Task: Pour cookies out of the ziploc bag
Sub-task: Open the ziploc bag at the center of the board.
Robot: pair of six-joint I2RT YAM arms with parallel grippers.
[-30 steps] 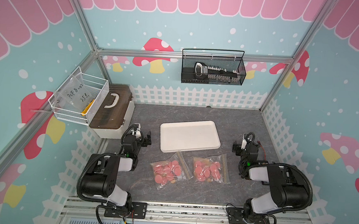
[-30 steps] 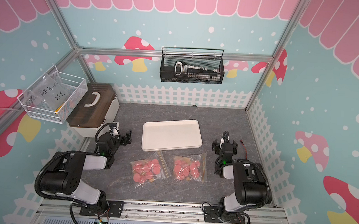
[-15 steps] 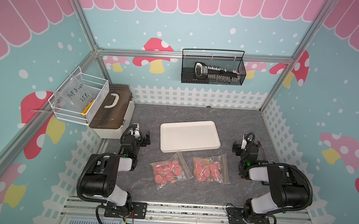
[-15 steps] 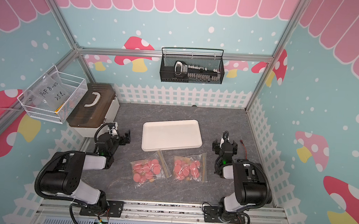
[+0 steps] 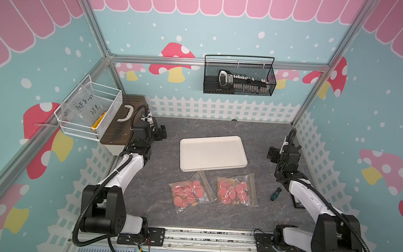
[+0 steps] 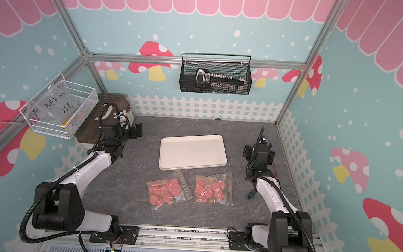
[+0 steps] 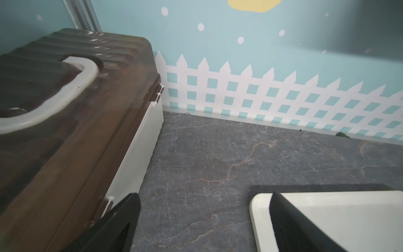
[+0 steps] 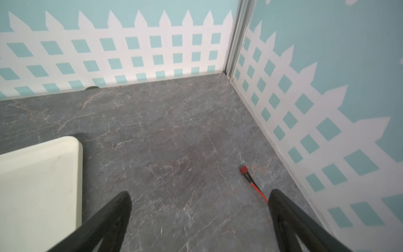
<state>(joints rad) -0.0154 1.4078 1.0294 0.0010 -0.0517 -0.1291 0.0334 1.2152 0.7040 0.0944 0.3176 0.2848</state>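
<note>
Both arms are starting to rise, left jaws and right jaws standing wide apart, holding nothing. The cookies (image 5: 188, 194) are lying in two ziploc bags (image 5: 252, 185) between and behind the jaws, untouched

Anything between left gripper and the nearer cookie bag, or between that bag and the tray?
Nothing visible. The left gripper hangs open left of the tray; only bare tabletop separates it from the left bag, which lies at the tray's near edge.
</note>
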